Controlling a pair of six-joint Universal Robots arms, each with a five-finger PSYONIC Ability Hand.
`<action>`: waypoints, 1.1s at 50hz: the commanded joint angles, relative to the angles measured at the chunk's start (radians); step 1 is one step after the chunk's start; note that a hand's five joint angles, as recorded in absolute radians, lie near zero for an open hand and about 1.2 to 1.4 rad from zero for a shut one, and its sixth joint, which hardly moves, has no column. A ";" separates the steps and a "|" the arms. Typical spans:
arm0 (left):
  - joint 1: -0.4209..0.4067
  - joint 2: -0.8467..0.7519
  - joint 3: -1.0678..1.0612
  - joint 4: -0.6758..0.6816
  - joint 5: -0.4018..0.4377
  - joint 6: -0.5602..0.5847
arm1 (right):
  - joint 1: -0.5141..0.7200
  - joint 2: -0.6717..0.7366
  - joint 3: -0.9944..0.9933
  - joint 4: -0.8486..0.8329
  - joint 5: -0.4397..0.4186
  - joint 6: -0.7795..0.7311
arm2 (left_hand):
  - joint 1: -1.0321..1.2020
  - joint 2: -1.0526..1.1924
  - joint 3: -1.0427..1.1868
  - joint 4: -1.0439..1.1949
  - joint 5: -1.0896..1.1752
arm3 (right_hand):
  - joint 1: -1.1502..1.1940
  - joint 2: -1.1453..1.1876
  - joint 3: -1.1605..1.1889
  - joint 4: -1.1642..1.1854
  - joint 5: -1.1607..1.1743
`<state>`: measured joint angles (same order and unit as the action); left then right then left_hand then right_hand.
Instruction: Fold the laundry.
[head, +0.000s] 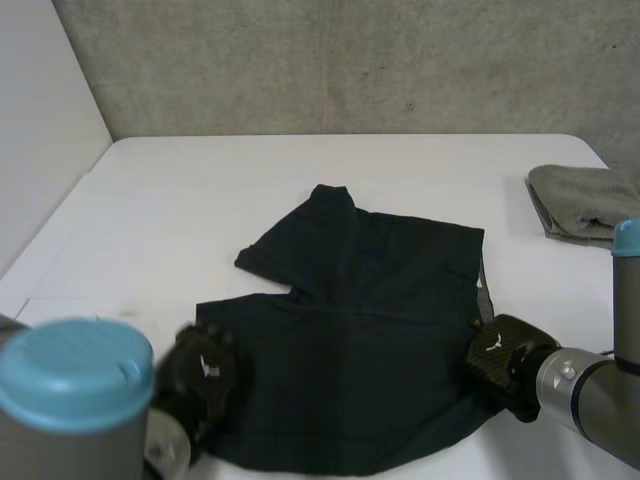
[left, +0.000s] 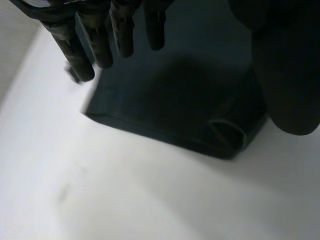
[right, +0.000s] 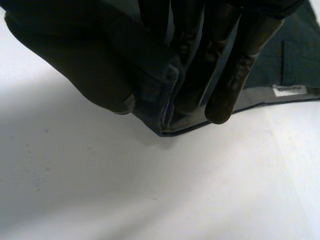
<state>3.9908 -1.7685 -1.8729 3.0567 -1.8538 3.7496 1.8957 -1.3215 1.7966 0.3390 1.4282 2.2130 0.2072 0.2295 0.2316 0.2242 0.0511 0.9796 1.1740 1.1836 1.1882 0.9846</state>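
Right hand (head: 500, 362) pinches the shorts (head: 370, 320) edge, thumb against fingers (right: 235, 75); the white label (right: 290, 90) beside them is unreadable. Left hand (head: 205, 370) fingers (left: 82, 45) are open over the shorts.

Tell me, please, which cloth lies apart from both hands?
The grey cloth at the far right; the dark shorts have the left hand and right hand at them.

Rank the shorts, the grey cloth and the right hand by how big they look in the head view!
1. The shorts, clearly biggest.
2. The grey cloth and the right hand look close. The hand is nearer the camera, so I can't rank them.
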 joint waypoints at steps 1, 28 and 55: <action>0.163 -0.002 0.161 0.086 0.083 -0.004 | 0.003 -0.002 0.050 -0.119 -0.003 0.011 | 0.015 -0.007 -0.009 -0.002 -0.003 | 0.417 0.222 0.213 0.208 0.237; 0.327 -0.672 0.807 0.136 0.518 -0.148 | 0.002 -0.001 0.110 -0.236 -0.014 0.080 | 0.444 0.421 0.419 0.427 0.425 | 0.417 0.222 0.213 0.208 0.237; 0.332 -0.769 0.882 0.116 0.444 -0.070 | -0.009 -0.001 0.116 -0.265 -0.014 0.080 | 1.189 1.167 1.165 1.172 1.171 | 0.417 0.222 0.213 0.208 0.237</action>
<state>4.3221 -2.5190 -0.9937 3.1719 -1.3507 3.6236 1.8923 -1.3219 1.9114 0.0803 1.4143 2.2933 1.0598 1.0476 1.0454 1.0487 0.8619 0.9789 1.1740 1.1836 1.1882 0.9847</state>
